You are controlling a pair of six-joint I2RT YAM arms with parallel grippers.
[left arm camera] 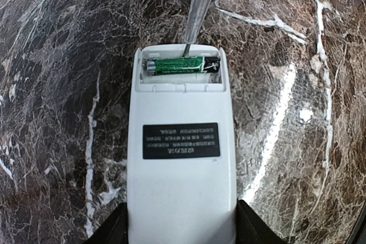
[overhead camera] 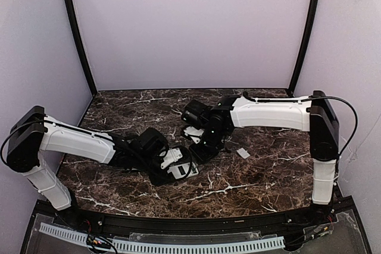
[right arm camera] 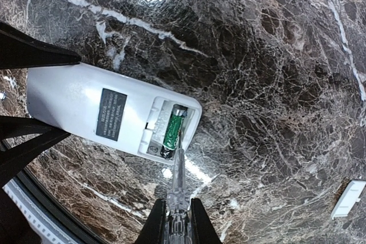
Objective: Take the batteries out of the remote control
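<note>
Right gripper (right arm camera: pixel 177 216) clenched a clear screwdriver (right arm camera: pixel 176 176), its tip touching the green battery (right arm camera: pixel 170 131) in the remote control's (right arm camera: pixel 74 98) open bay. Left gripper (left arm camera: pixel 182 227) grasped the remote's sides on the marble table (left arm camera: pixel 51 84); a white cover plate (right arm camera: pixel 347 198) lay well apart from the remote.

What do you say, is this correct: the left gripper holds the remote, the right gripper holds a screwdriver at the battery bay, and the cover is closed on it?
No. The cover is off: the right wrist view shows it lying on the table, apart from the remote, and a battery in the open bay. The left gripper, right gripper and screwdriver are as you say.
</note>
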